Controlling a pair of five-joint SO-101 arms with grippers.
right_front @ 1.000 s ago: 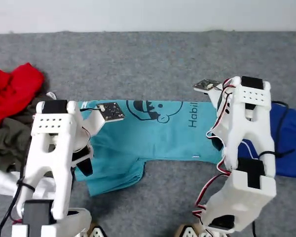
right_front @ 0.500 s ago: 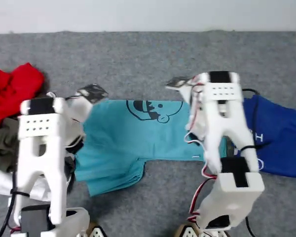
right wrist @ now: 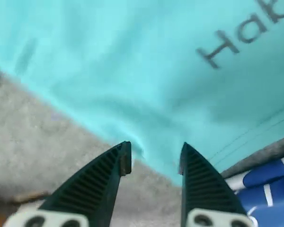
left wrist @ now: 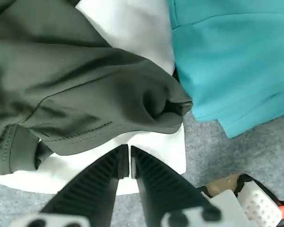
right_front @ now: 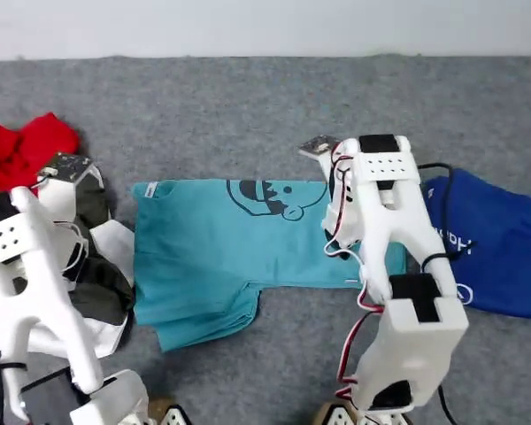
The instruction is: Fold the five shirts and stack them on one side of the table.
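A teal shirt (right_front: 212,248) lies spread flat in the middle of the grey table, one sleeve bunched at its near left corner. The right arm (right_front: 385,204) stands over the shirt's right end. My right gripper (right wrist: 155,151) is open just above the teal shirt's (right wrist: 109,61) edge, nothing between its fingers. The left arm (right_front: 26,266) stands over a pile at the left. My left gripper (left wrist: 128,150) is shut and empty above a white shirt (left wrist: 156,151), beside a crumpled olive shirt (left wrist: 75,85). The teal shirt (left wrist: 227,56) borders the pile.
A red shirt (right_front: 26,146) is crumpled at the far left. The olive shirt (right_front: 102,283) and the white shirt (right_front: 115,243) lie heaped by the left arm. A blue shirt (right_front: 496,248) lies at the right edge, its corner (right wrist: 270,189) just clear of the teal one. Bare grey table (right_front: 248,106) runs behind.
The left arm has swung left, off the teal shirt and over the pile. The right arm has shifted left along the teal shirt, uncovering more of the blue shirt.
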